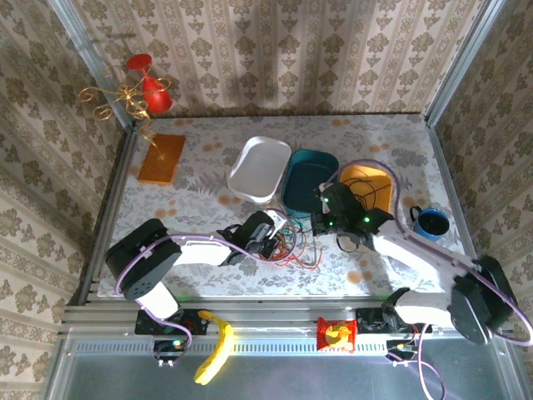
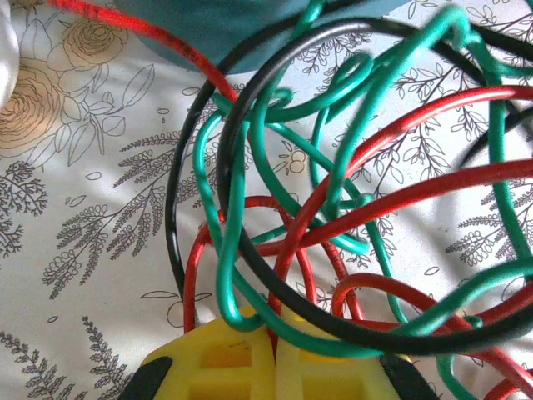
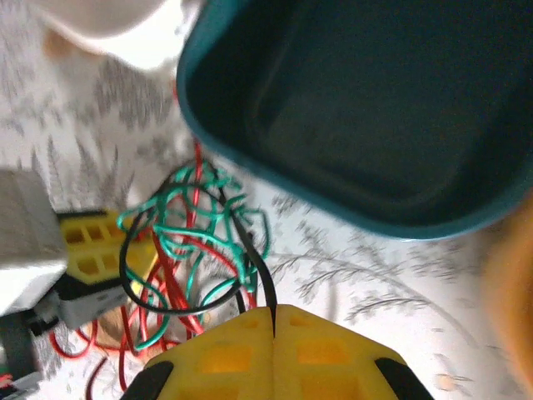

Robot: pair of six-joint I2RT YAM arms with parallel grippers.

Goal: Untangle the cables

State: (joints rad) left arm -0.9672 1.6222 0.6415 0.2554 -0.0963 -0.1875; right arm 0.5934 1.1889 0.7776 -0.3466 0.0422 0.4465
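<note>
**Top external:** The cables (image 1: 293, 247), a loose knot of red, green and black wire, lie on the flowered table (image 1: 191, 196) near its front edge, between the two arms. The left gripper (image 1: 275, 242) reaches in from the left and the right gripper (image 1: 323, 223) from the right. Just behind the knot stand a white tray (image 1: 260, 169) and a teal tray (image 1: 310, 179), with an orange tray (image 1: 366, 179) beside them. A blue mug (image 1: 430, 223) sits near the right wall and an orange board (image 1: 161, 158) at the far left. Bare tabletop opens between that board and the left arm.

**Left wrist:** The left gripper (image 2: 275, 337) has its yellow fingers pressed together, and a red strand of the cables (image 2: 333, 208) runs down into the seam. Green and black loops cross over the fingertips. The teal tray (image 2: 250, 17) edges the top, with open cloth to the left.

**Right wrist:** The right gripper (image 3: 273, 321) is clamped on a black strand that rises from its seam into the cables (image 3: 191, 242). The left gripper (image 3: 108, 250) touches the knot's far side. The rim of the teal tray (image 3: 250, 158) overhangs close above, and bare table lies to the right.
</note>
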